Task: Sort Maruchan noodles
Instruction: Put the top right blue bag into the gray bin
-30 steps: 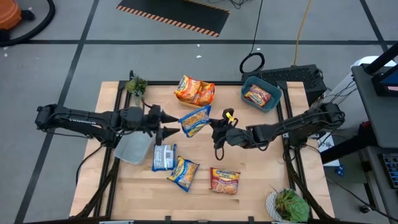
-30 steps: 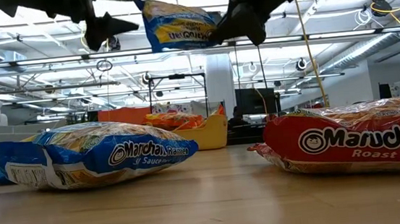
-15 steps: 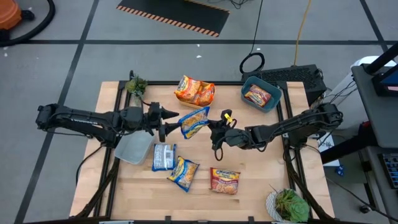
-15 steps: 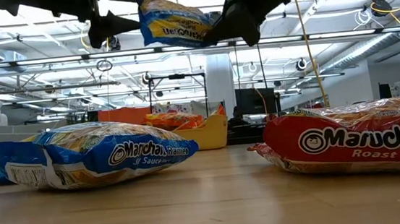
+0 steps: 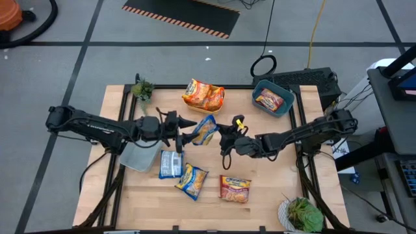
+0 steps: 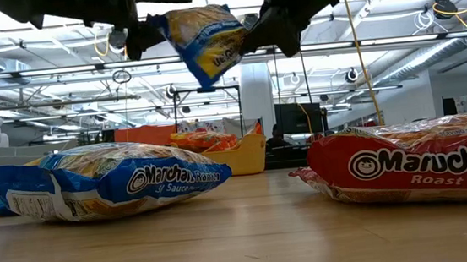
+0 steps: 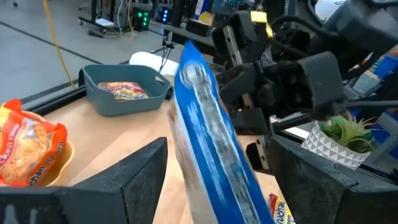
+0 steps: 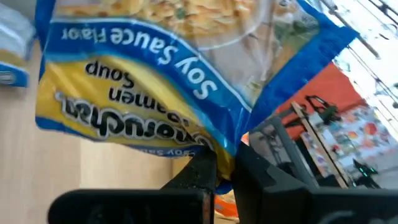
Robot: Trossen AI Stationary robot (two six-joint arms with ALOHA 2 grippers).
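Packet (image 5: 205, 129) blue-yellow, light, crinkly, slippery; hangs above table (image 5: 273, 195). Right gripper (image 5: 225, 134) pinches 1 edge seam; left gripper (image 5: 185, 130) spread wide around opposite edge.

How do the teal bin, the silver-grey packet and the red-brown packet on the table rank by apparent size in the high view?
1. Teal bin, clearly largest.
2. Red-brown packet and silver-grey packet look about alike; no ranking between them.
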